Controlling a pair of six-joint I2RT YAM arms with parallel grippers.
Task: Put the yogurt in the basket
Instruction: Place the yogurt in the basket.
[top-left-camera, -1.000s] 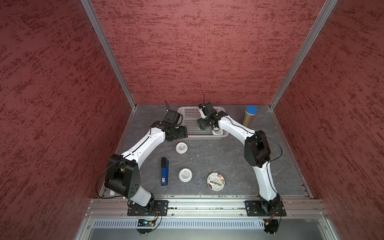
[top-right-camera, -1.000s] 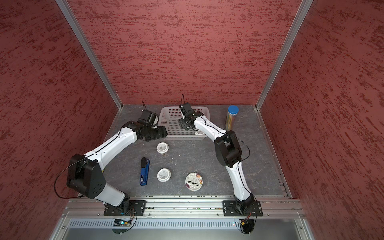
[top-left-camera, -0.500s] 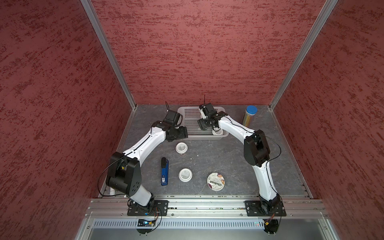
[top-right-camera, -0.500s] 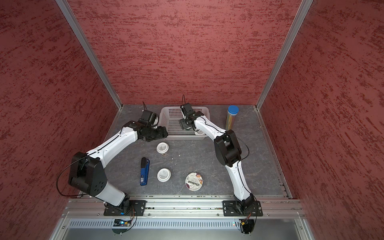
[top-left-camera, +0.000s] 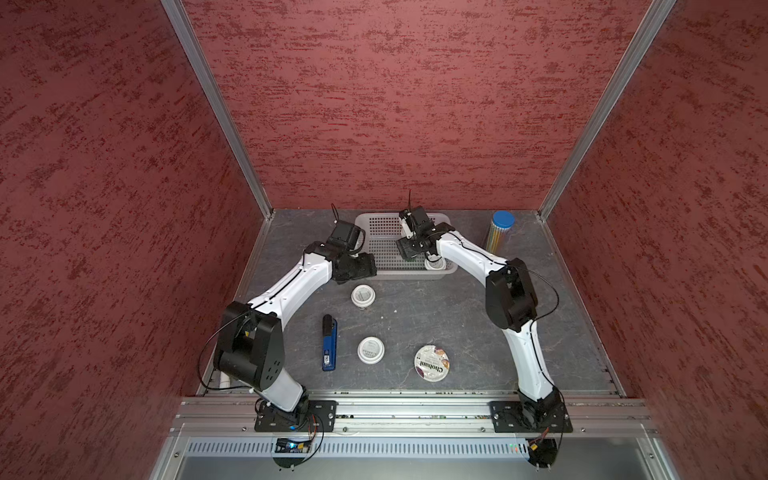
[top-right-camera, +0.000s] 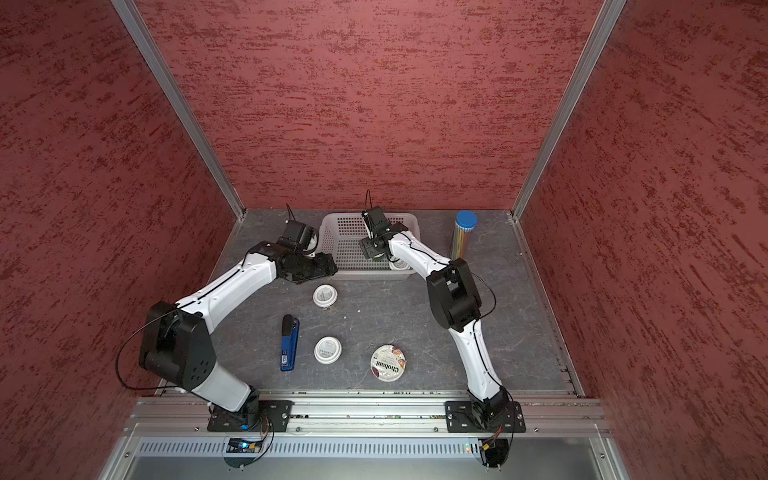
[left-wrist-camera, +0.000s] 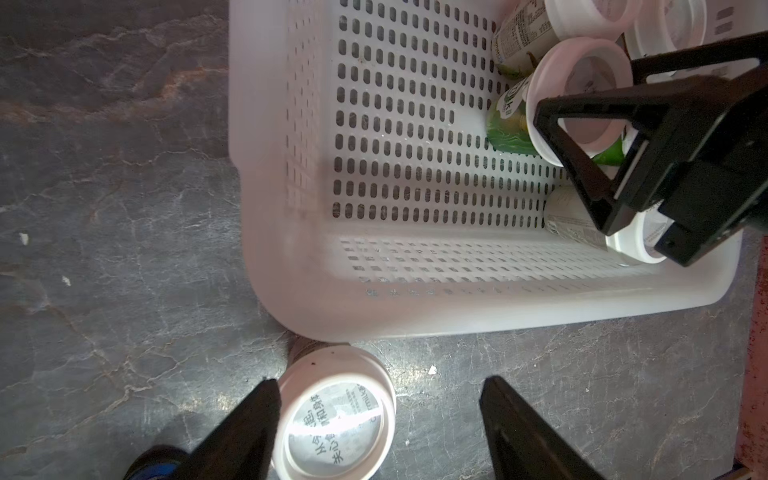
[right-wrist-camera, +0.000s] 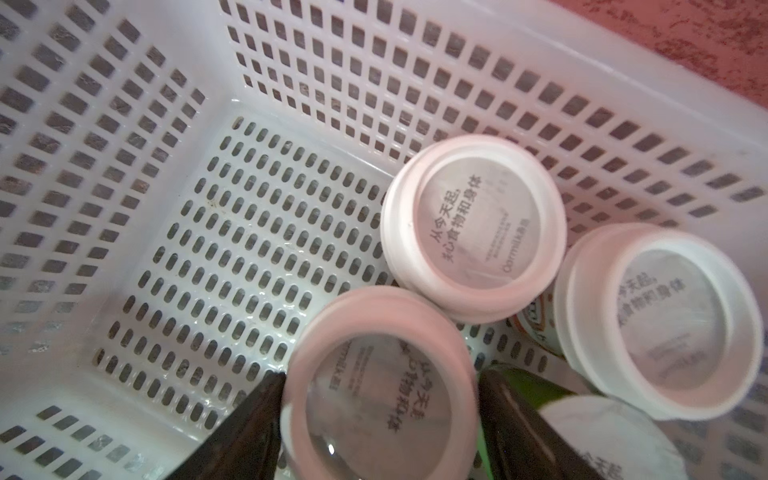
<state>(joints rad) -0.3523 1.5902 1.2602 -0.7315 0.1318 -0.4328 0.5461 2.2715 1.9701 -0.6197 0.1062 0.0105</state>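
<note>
The pale perforated basket (top-left-camera: 384, 232) stands at the back of the table. My right gripper (right-wrist-camera: 382, 376) is inside it, part open around a small white-lidded yogurt cup (right-wrist-camera: 380, 386); three more cups (right-wrist-camera: 473, 232) (right-wrist-camera: 660, 320) (right-wrist-camera: 606, 440) stand beside it. My left gripper (left-wrist-camera: 380, 382) is open just outside the basket's near wall (left-wrist-camera: 415, 307), one finger (left-wrist-camera: 249, 419) right beside a cup on the table (left-wrist-camera: 336, 419), the other well apart from it. In a top view that cup (top-left-camera: 363, 296), another small cup (top-left-camera: 370, 350) and the wide Chobani cup (top-left-camera: 432, 363) are on the table.
A blue and black stapler (top-left-camera: 329, 343) lies left of the front small cup. A tall blue-capped tube of pencils (top-left-camera: 498, 230) stands at the back right, close to the right arm. Red walls enclose the table on three sides.
</note>
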